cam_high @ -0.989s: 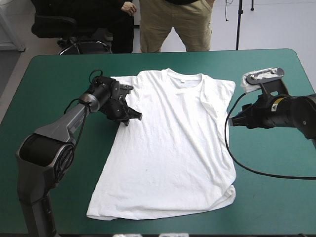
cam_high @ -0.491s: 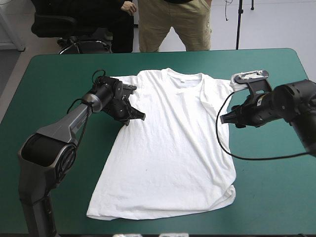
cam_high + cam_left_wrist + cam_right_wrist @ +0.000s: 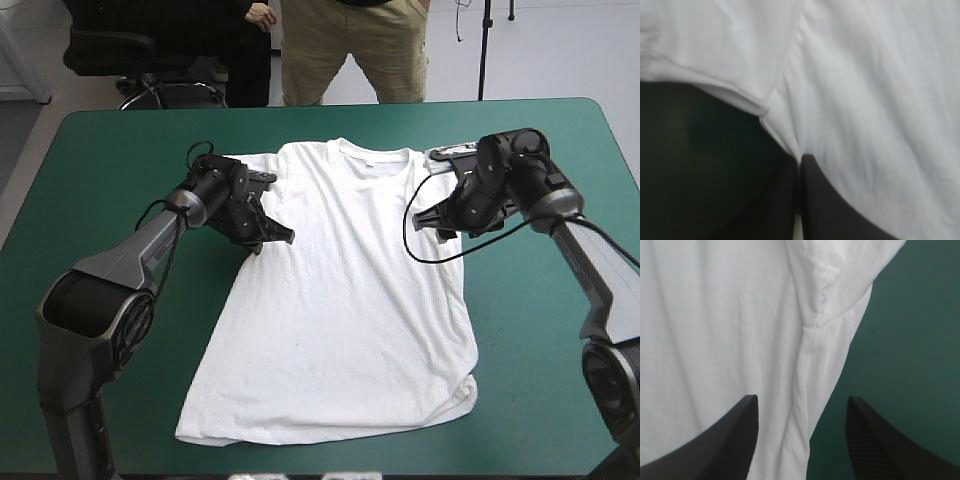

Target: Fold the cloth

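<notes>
Progress is at an early stage. T-shirt (image 3: 340, 300) lies spread flat at the centre of the frame on the teal-green surface (image 3: 120, 150), with its collar (image 3: 372, 157) toward the upper edge and its hem (image 3: 320, 425) toward the lower edge. No fold across the body is visible, so the folding proper is judged to be wholly outstanding. Left tool (image 3: 275, 238), at centre left, is clamped on the garment where the sleeve meets the side seam; its wrist view shows the black fingers pressed together with a thin sliver of white cloth between them. Right tool (image 3: 432, 225), at upper right, has its fingers apart and holds nothing; it is poised over the opposite armpit, with the side edge lying between the fingers in its wrist view. Cloth condition: white and lightly creased. The right sleeve (image 3: 440, 178) lies out to the side with a puckered ridge at the seam. The lower right corner of the hem is slightly bunched. Both side grips appear necessary before any lift.
</notes>
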{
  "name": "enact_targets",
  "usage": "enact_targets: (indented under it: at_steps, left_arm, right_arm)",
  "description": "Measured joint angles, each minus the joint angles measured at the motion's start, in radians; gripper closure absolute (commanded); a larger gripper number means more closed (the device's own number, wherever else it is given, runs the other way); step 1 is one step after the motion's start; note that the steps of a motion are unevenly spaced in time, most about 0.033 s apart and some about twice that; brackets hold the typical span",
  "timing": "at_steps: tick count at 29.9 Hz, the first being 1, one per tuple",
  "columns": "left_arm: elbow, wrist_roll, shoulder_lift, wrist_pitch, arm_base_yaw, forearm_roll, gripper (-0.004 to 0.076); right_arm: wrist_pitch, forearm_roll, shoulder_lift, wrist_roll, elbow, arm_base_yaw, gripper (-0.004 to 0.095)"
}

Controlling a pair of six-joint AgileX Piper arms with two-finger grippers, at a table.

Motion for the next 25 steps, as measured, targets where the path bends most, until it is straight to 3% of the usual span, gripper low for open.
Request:
enact_targets:
  at_steps: [25]
  left_arm:
    - [-0.001, 0.000, 0.001, 0.000, 0.000, 0.000, 0.0741]
  right_arm:
    - [-0.098, 0.010, 0.264, 0.032, -0.002, -0.068, 0.0412]
